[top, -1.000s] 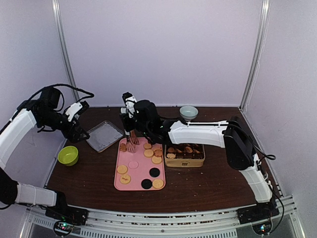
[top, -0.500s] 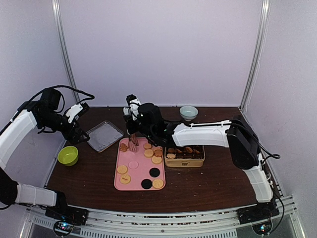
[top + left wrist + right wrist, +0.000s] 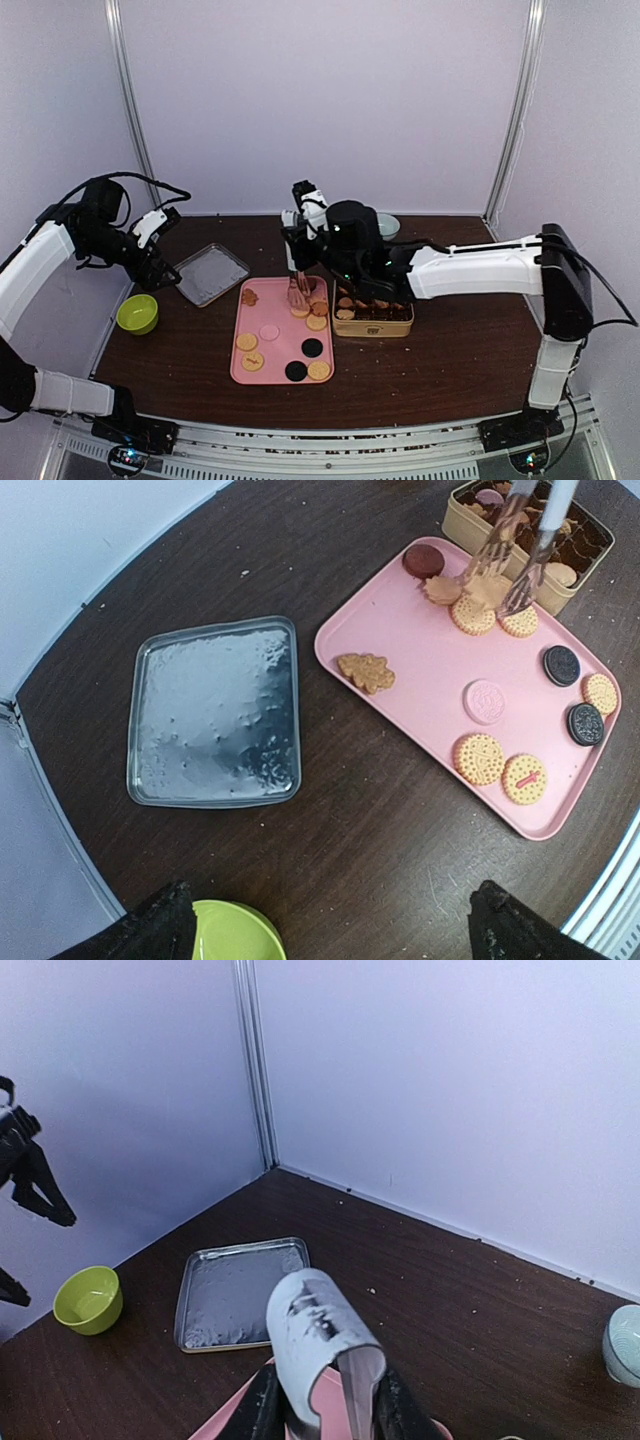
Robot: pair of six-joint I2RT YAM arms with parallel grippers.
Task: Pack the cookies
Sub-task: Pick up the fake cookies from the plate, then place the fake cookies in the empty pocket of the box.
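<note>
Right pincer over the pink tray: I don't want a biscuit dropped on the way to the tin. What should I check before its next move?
1. Grip: the right pincer is closed on the handle of a pair of tongs: ok.
2. Tan cookie lifted clear of the pink tray: cannot tell.
3. Gold tin open on top, with cookies already inside: ok.
4. Free spot left in the tin: cannot tell, as it is partly hidden.
5. Left pincer out of the path: ok. It is open, off by the metal tray.
</note>
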